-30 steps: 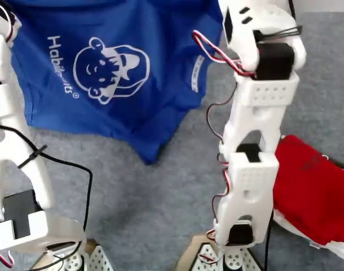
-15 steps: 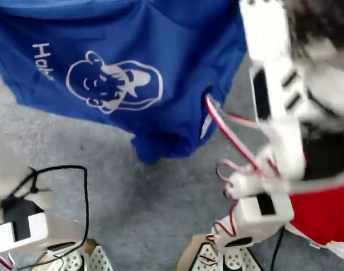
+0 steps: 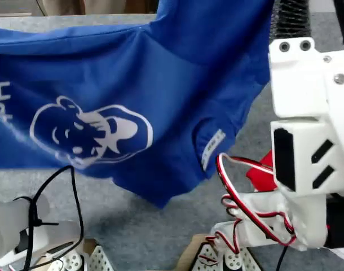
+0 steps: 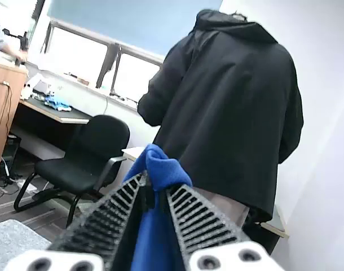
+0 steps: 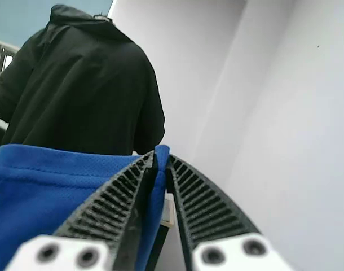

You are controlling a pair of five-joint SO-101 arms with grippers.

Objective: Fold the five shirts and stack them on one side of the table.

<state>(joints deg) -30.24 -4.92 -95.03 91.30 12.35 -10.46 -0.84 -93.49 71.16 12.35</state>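
Observation:
A blue shirt (image 3: 132,96) with a white cartoon print hangs spread above the grey table, lifted off it. My left gripper (image 4: 155,189) is shut on a bunched blue edge of the shirt (image 4: 158,169). My right gripper (image 5: 159,164) is shut on another blue edge of the shirt (image 5: 59,169), with cloth stretching away from its fingers. In the high view the right arm (image 3: 310,130) rises at the right, close to the camera. A red folded shirt (image 3: 262,172) peeks out behind that arm on the table.
The grey table (image 3: 132,226) shows below the hanging shirt. Red and white wires (image 3: 245,197) loop beside the right arm. A black cable (image 3: 59,186) runs at the lower left near the arm bases.
Both arms have risen, lifting the blue shirt off the table; it now hangs spread and nearer the camera. The right arm now hides most of the red shirt.

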